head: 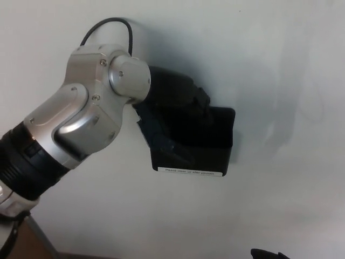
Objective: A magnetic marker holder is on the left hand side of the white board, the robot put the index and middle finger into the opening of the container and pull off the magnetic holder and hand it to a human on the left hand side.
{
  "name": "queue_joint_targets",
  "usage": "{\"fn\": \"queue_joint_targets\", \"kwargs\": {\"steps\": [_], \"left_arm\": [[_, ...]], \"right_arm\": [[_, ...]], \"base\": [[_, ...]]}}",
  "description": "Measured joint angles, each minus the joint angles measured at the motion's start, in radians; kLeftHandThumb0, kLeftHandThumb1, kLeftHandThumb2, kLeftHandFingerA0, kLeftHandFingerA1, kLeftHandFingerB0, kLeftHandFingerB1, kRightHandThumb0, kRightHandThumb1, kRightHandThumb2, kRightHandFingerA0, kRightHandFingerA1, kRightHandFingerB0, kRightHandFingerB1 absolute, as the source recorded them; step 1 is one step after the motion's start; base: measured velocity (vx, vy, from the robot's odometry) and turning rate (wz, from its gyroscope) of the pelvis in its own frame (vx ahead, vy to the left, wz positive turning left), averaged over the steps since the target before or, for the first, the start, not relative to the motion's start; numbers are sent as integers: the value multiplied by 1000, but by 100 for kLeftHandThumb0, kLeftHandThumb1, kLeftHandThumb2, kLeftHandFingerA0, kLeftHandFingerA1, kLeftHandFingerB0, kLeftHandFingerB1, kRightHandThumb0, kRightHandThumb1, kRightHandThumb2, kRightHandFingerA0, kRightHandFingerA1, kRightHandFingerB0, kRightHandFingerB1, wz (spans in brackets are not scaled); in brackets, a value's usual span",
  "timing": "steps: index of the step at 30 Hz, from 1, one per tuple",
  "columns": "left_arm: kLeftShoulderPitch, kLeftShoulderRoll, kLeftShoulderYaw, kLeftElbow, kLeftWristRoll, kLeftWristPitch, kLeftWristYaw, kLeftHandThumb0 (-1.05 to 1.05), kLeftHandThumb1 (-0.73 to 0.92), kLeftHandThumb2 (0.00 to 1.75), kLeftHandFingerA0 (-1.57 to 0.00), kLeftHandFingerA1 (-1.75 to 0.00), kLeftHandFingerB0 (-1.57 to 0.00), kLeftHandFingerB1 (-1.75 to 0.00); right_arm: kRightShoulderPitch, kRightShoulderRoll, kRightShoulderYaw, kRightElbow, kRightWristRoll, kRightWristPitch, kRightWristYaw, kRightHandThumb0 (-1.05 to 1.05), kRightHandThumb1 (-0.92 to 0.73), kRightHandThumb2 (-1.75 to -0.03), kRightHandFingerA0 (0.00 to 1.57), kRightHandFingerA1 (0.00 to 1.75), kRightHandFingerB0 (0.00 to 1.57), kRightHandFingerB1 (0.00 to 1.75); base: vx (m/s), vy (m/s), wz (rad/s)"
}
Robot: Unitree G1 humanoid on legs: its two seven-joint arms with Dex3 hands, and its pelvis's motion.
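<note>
— Reaching in from lower left: left arm, silver wrist housing, black cable looping off its top at upper left of frame.

— And the left hand?

— Black, centre of frame, pressed against the magnetic marker holder. Fingers dipping over the holder's top edge, apparently into the opening. Black on black, so hard to separate. Can't tell whether clamped shut on it or just hooked in.

— Holder position?

— Centre frame, slightly right, flat against the whiteboard. Black rectangular box, open side up. White label strip with small print along the bottom edge, unreadable at this size. Soft shadow cast on the board to its right.

— Thumb side?

— Dark bluish part of the hand at the holder's left edge, touching or overlapping it. Exact contact unclear.

— Right hand?

— Only a small black sliver at the bottom edge, right of centre. Too little showing to identify as a hand, so not counted.

— Anything else?

— Brown strip of surface at the bottom left corner, beside a grey edge. Rest of frame filled by plain white board. Holder level, not tilted, on the board.
</note>
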Motion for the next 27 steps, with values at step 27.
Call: {"fn": "queue_joint_targets", "kwargs": {"steps": [27], "left_arm": [[92, -95, -113, 28, 94, 13, 44, -103, 51, 88, -56, -55, -9, -13]], "right_arm": [[-5, -10, 16, 0, -14, 0, -15, -69, -83, -65, 74, 58, 58, 43]], "base": [[0, 0, 0]]}}
